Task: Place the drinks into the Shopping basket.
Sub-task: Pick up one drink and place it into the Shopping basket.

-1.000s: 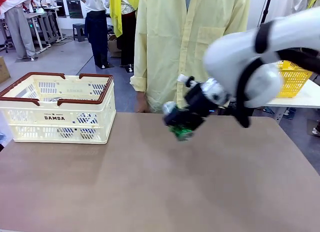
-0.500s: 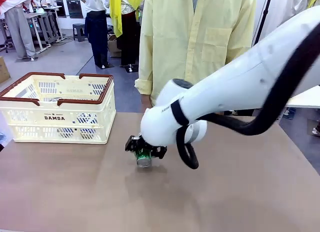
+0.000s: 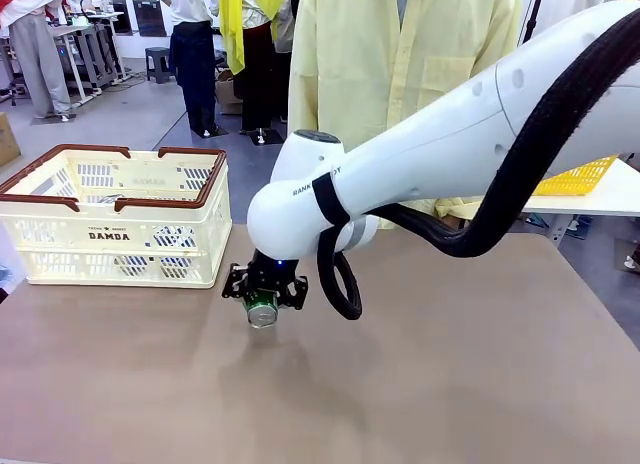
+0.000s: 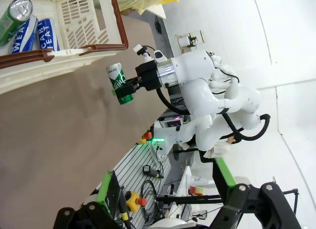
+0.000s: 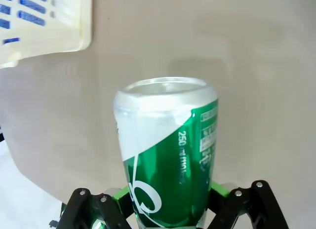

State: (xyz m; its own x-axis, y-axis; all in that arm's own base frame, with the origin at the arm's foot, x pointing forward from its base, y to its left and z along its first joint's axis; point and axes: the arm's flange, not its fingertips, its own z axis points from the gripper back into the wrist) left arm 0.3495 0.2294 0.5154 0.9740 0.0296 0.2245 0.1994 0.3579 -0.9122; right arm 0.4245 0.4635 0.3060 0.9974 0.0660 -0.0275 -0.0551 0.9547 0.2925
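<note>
A green can [image 3: 262,310] with white lettering hangs a little above the brown table, and my right gripper [image 3: 264,289] is shut on it. The can lies on its side in the grip and sits just off the front right corner of the cream Shopping basket [image 3: 110,219]. The right wrist view has the same can [image 5: 168,155] between my fingers [image 5: 96,209], with a basket corner [image 5: 44,21] at top left. From the left wrist I see the held can [image 4: 118,83], plus a green can [image 4: 15,14] and blue cans [image 4: 47,34] lying inside the basket [image 4: 74,54]. My left gripper [image 4: 163,172] stands open and holds nothing.
A person in a pale yellow shirt [image 3: 400,74] stands at the far edge of the table. A yellow mesh basket [image 3: 578,177] sits on a white table at the right. Bare brown tabletop [image 3: 450,384] lies in front and to the right.
My right arm has swung left across the table with the green can, from in front of the person to beside the basket's corner. The left gripper stays open.
</note>
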